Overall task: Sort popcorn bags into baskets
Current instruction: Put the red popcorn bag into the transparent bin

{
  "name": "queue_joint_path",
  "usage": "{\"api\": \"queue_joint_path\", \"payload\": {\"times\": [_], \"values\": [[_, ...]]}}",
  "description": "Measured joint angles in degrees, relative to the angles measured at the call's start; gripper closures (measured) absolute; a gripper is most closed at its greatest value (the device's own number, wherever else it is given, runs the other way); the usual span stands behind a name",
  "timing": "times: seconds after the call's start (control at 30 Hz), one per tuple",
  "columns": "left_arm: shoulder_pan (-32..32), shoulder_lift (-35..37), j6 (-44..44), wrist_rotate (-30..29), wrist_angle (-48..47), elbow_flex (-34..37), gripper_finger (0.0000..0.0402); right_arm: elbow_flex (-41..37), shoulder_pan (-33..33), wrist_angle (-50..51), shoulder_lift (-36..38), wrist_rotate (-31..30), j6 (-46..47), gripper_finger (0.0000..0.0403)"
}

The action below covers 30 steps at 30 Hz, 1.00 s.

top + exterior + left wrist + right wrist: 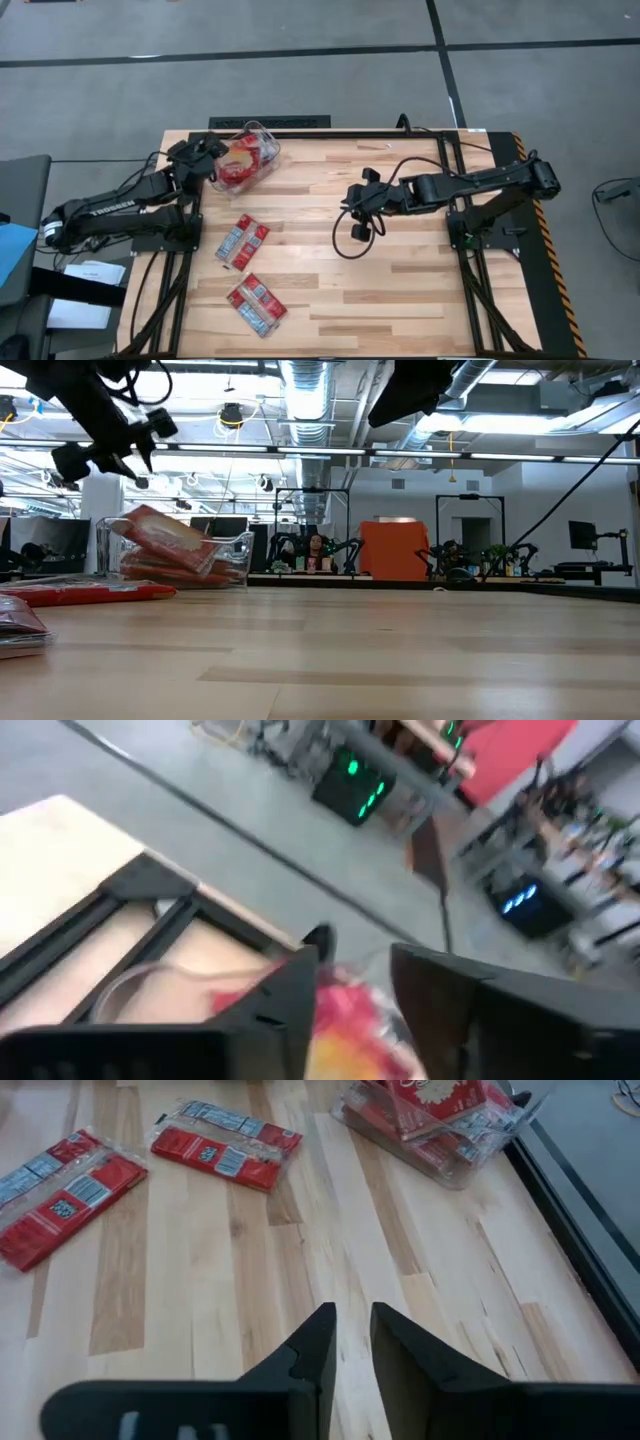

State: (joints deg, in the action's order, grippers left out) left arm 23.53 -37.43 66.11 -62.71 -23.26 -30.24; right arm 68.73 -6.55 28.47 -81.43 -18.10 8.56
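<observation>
The clear plastic bin (266, 133) stands at the table's far left and holds several red popcorn bags (240, 162). The top bag (160, 530) lies tilted, one end raised against the bin's wall. Two more red bags rest flat on the wood: one (242, 241) mid-left, one (257, 304) nearer the near edge. My left gripper (212, 150) hovers open just above the bin's left side, with red and yellow packet (340, 1010) showing below its fingers. My right gripper (358, 205) hangs over bare wood at the table's middle, its fingers (352, 1315) a narrow gap apart, touching nothing.
Black frame rails (300, 122) run along the table's far edge and down both sides by the arm bases. A black cable (345, 245) loops below the right gripper. Bare wood (400, 290) fills the middle and right of the table. Beyond the table lies a workshop room.
</observation>
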Motion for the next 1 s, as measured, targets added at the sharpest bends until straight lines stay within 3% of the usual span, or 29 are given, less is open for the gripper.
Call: {"api": "queue_joint_path", "payload": {"times": [0.07, 0.17, 0.23, 0.33, 0.47, 0.67, 0.77, 0.87, 1.0], "values": [[0.00, 1.05, -2.13, 1.13, 4.13, 0.00, 0.0250, 0.00, -0.07, 0.04, 0.00, 0.17, 0.00, 0.0303], [0.57, 1.94, -12.68, 11.28, 9.61, 0.00, 0.0225, 0.00, -0.46, 0.22, 0.00, 0.19, 0.00, 0.0300], [1.16, 1.58, -19.88, 19.91, 10.32, -0.02, 0.0235, -0.01, -0.58, 0.22, 0.00, 0.19, 0.00, 0.0301], [1.21, -1.30, -22.19, 29.09, 9.34, -0.02, 0.0288, 0.00, -0.48, -0.11, -0.59, 0.19, 0.00, 0.0304], [1.27, -6.65, -21.79, 28.93, 9.17, 0.00, 0.0385, -0.10, -0.46, 0.11, -2.06, 0.21, 0.01, 0.0305], [1.27, -15.45, -21.52, 21.22, 9.24, -1.62, 0.0400, -0.03, -1.58, 0.00, -4.95, 0.91, 1.08, 0.0305], [1.50, -19.78, -24.40, 20.76, 9.23, -5.42, 0.0401, -0.07, -2.33, 1.28, -5.26, 1.42, 1.50, 0.0305], [3.74, -23.65, -20.31, 27.64, 6.35, -9.83, 0.0401, -0.07, -2.84, 1.40, -5.16, 1.39, 1.55, 0.0305], [7.09, -29.41, -17.23, 35.55, -10.56, -17.90, 0.0401, -0.07, -2.73, 1.25, -4.77, 1.38, 1.60, 0.0305]]}}
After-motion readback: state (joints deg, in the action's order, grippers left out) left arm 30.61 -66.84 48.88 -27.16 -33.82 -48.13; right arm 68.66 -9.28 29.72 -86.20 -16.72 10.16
